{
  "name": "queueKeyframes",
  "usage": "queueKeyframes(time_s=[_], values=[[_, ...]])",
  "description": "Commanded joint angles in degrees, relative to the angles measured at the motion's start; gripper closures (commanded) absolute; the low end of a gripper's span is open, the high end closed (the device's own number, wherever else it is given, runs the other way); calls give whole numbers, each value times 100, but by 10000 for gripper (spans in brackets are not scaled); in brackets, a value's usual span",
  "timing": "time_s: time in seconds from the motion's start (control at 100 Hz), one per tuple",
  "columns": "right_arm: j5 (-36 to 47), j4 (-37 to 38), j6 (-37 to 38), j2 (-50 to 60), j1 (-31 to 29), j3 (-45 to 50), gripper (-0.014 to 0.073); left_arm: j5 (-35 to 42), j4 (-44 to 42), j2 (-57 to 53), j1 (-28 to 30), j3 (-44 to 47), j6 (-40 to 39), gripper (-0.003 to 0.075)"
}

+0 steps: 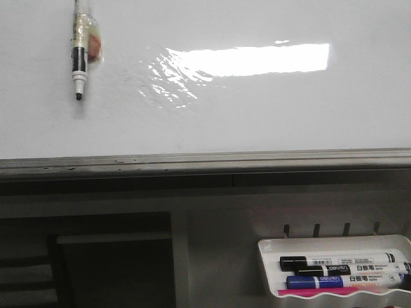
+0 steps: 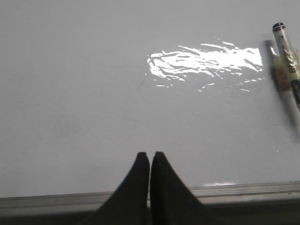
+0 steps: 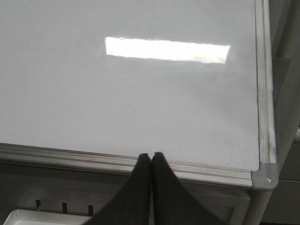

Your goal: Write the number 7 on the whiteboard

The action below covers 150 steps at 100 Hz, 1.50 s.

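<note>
tapered black fingers (image 2: 140, 187) (matte, both grippers).

marker on board (image 1: 79, 61): uncapped, black tip pointing down, tape around its barrel, a small pinkish piece beside it
tray (image 1: 334, 242): white, low on the right, hung under four small hooks
tray contents: two black-capped markers (image 1: 334, 262), one blue-capped marker (image 1: 343, 281), a pink strip (image 1: 324, 291) at the front

One whiteboard (image 1: 257, 122) is standing here. One marker (image 1: 79, 58) is sticking on it. One tray (image 1: 270, 269) is holding three markers (image 1: 340, 271): two black, one blue.
</note>
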State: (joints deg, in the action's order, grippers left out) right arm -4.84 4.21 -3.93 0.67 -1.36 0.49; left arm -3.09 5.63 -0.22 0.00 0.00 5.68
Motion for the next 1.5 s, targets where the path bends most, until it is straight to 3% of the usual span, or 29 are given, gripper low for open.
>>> queueKeyframes(time_s=[0.0, 0.27, 0.66, 0.76, 0.95, 1.24, 1.35, 1.49], values=[[427, 54, 6, 110, 6, 179, 647, 408, 50, -175, 0, 202, -46, 741], [427, -501, 6, 110, 6, 179, 647, 408, 274, -175, 0, 202, -46, 741], [774, -3511, 6, 110, 6, 179, 647, 442, 3704, -175, 0, 191, -46, 741], [695, -3783, 6, 110, 6, 122, 647, 427, 4153, -175, -13, 92, -46, 741], [-342, -3732, -4, 10, 6, -543, 646, -270, 3919, -48, -13, -602, 13, 741], [-2191, -2826, -15, -1702, 6, -2144, 646, -2104, 1846, 1449, -13, -2480, 90, 741], [-2507, -2685, -32, -2324, 6, -2689, 647, -2528, 1808, 1974, -83, -3019, 498, 741], [-2627, -2708, -77, -2766, 136, -3064, 646, -2509, 1821, 2312, -522, -3306, 623, 740]])
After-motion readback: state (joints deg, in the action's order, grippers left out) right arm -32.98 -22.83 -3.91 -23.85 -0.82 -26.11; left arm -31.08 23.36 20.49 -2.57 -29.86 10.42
